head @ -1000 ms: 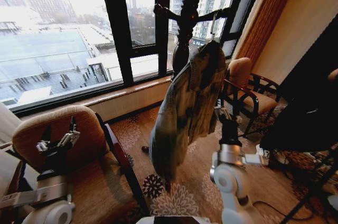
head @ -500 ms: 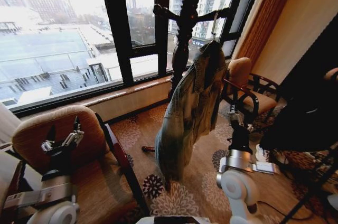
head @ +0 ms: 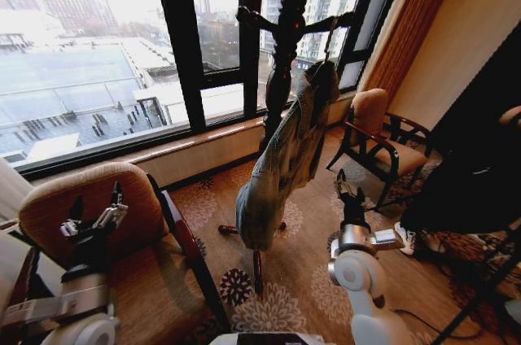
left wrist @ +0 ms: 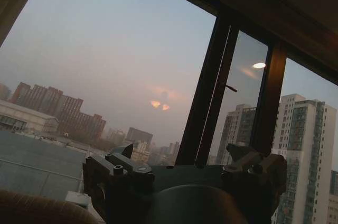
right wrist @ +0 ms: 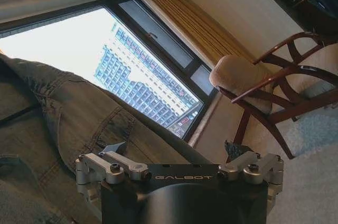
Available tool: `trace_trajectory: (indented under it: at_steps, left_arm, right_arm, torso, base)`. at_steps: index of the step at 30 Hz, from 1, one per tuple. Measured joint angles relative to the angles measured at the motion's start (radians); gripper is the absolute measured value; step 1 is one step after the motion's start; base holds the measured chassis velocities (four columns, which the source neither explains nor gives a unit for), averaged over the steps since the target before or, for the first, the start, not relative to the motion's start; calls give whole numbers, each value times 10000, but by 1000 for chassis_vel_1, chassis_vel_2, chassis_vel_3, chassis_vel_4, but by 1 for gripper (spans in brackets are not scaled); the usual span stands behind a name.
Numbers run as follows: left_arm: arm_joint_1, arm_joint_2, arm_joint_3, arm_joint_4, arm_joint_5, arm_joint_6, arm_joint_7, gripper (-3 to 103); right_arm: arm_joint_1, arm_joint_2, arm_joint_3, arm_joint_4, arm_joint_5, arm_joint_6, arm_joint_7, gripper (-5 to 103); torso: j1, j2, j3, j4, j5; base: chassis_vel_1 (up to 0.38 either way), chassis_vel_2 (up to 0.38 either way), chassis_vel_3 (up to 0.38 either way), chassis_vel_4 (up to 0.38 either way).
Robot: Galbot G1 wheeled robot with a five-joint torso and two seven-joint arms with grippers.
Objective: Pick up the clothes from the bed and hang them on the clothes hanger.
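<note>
One denim jacket point(head: 286, 158) hangs from the dark coat stand point(head: 285, 28) by the window. Just right of it, the right gripper point(head: 342, 185) points forward, fingers spread and empty. Low at left, the left gripper point(head: 94, 213) is likewise spread over the padded chair point(head: 138, 223).

We count one denim jacket point(head: 286, 158), hung on one dark wooden coat stand point(head: 285, 28) by the window. Two robot hands: the left hand point(head: 91, 219) and the right hand point(head: 348, 192). Two upholstered armchairs: one near chair point(head: 122, 198) at our left, one far chair point(head: 376, 129) by the curtain. One patterned carpet point(head: 309, 280) underfoot.
</note>
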Motion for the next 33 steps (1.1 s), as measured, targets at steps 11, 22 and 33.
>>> trace_trajectory:
  at_steps: [11,22,33]
  left_arm:
    - [101,68,-270,1,-229,-62,1,100]
    - [187,40,-277,10,-195,-107,17,100]
    - [344,-50,-191,2,36,-197,60,100]
  right_arm:
    - [-327,-165,592,-600,-5523,1500,-2410,100]
    - [-1035,-11,-171,-287,-6948,3002,-3799,100]
    - [-1106,-116,-879,-213,-6031,2631,-3899,100]
  torso:
    - [0,0,0,-1,1]
    - [0,1,0,0,0]
    - [0,1,-1,0,0]
  base:
    - [0,0,0,0]
    - [0,0,0,0]
    - [0,0,0,0]
